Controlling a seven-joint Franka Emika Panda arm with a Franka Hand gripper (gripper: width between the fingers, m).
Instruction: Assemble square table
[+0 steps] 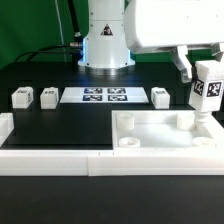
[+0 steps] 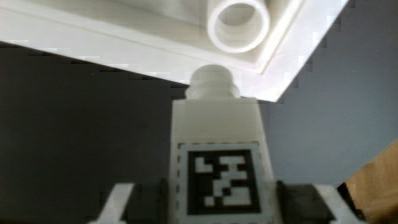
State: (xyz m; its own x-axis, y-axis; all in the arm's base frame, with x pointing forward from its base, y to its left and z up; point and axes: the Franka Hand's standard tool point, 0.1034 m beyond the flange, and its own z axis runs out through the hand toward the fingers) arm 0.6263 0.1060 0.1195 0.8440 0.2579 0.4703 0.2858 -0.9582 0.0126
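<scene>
The square table's top is a white tray-like square lying on the black table at the exterior view's right. My gripper is shut on a white leg with a black-and-white tag, held upright over the top's near right corner. In the wrist view the leg runs out from between my fingers, and its rounded tip sits just short of the top's edge, with a round corner socket beyond it. Three more tagged legs lie loose: two at the left and one just right of the marker board.
The marker board lies flat in front of the robot base. A long white border rail runs along the table's front and turns up at the left end.
</scene>
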